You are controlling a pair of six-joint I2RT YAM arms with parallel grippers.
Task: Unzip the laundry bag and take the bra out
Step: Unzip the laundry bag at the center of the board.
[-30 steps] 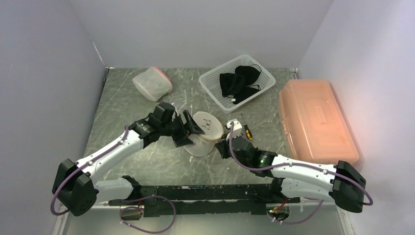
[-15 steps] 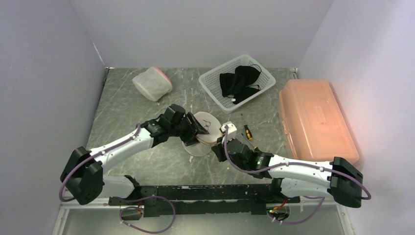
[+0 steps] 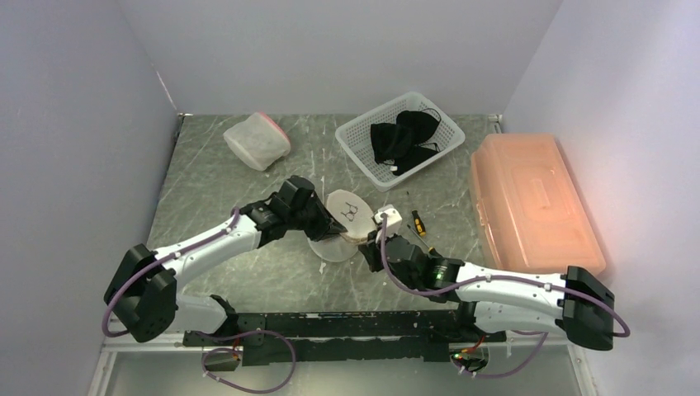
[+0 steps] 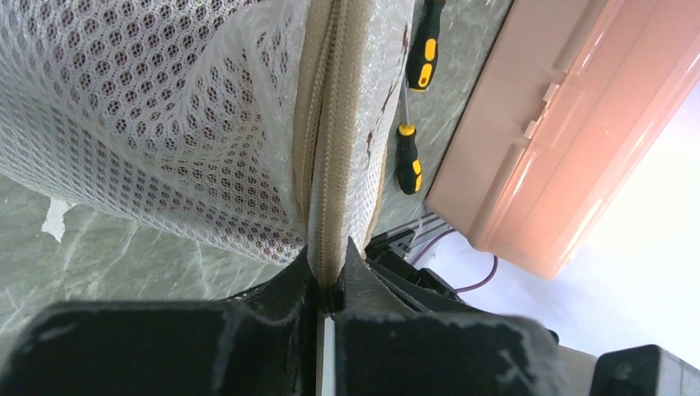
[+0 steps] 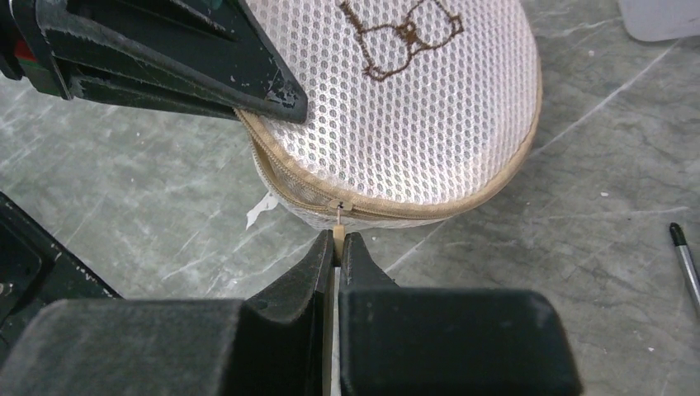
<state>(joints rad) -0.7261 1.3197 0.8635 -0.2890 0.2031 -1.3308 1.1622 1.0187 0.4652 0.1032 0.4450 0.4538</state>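
The laundry bag [image 3: 345,221] is a round white mesh pouch with a beige zipper and a brown bra outline, lying mid-table. In the right wrist view the laundry bag [image 5: 413,107] fills the upper middle, its zip partly open along the near rim. My right gripper [image 5: 337,241] is shut on the small beige zipper pull [image 5: 337,234] at the bag's near edge. My left gripper [image 4: 328,266] is shut on the laundry bag [image 4: 165,124], pinching its zipper seam [image 4: 332,165] at the left side. The bra is hidden inside the bag.
A white basket [image 3: 400,140] with dark clothing sits at the back. A salmon plastic box [image 3: 532,202] lies at the right, a lidded tub [image 3: 257,140] at back left. Two yellow-and-black screwdrivers [image 4: 410,157] lie between bag and box.
My left gripper moved right onto the bag's edge and went from wide open to shut on the seam. The right gripper stayed shut on the pull, shifting slightly left.
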